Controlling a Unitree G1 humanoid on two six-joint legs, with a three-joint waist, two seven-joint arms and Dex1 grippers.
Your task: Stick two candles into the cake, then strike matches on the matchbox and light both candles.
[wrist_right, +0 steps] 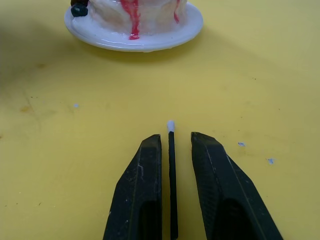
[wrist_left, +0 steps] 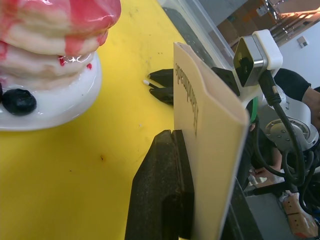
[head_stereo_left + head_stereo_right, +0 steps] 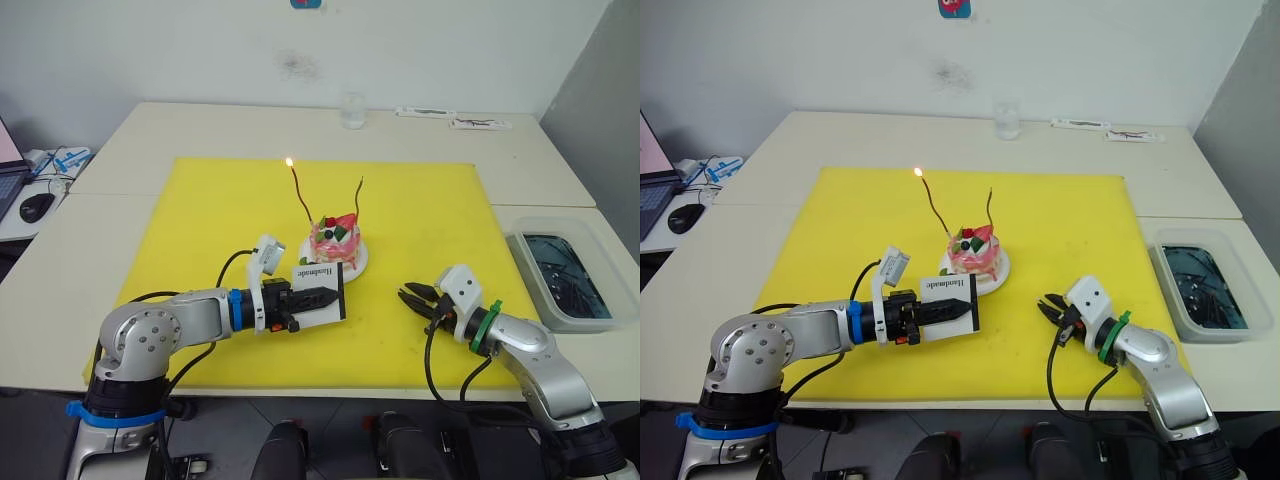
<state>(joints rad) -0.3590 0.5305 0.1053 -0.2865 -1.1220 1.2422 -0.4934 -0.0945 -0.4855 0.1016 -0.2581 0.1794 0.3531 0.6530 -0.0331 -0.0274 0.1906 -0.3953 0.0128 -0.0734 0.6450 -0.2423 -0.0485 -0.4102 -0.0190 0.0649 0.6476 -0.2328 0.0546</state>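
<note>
Both hands sit low over the yellow mat (image 3: pixel 200 220) on the counter (image 3: pixel 150 130). Left hand (image 3: pixel 322 297) clamps the matchbox (image 3: pixel 322 290) upright, just before the cake (image 3: pixel 335 240). Right hand (image 1: pixel 173 145) has 1 match (image 1: pixel 172 165), not yet pinched, between nearly closed fingers. 2 candles (image 3: pixel 300 195) stand in the cake, 1 lit.
</note>
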